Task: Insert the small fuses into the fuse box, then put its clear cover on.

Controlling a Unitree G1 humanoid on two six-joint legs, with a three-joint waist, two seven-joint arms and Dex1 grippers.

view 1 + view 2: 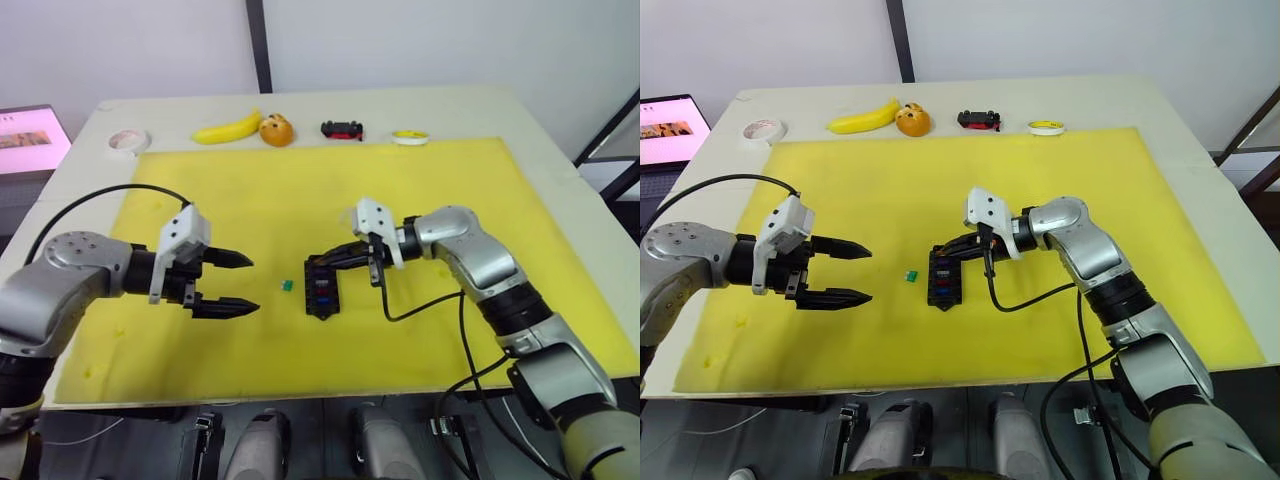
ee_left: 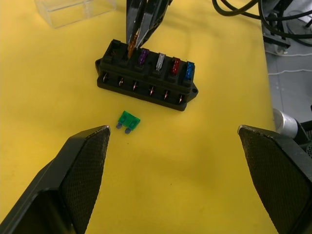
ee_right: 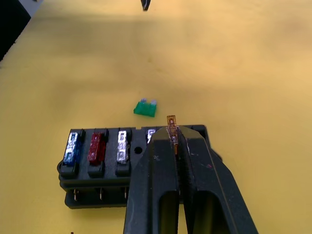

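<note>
My right gripper (image 3: 175, 139) pinches the amber fuse (image 3: 171, 125) over the second slot from one end of the fuse box (image 1: 322, 283), mid-frame on the yellow mat (image 1: 450, 170). My left gripper (image 1: 235, 283) hangs spread at centre-left. The green fuse (image 1: 285, 286) lies between them; the clear cover (image 2: 75, 10) sits just beyond the box.

You find no readable writing here: the laptop screen (image 1: 668, 128) at the table's left edge shows rows of content too small to make out, and the fuses' (image 3: 98, 146) markings cannot be read.
</note>
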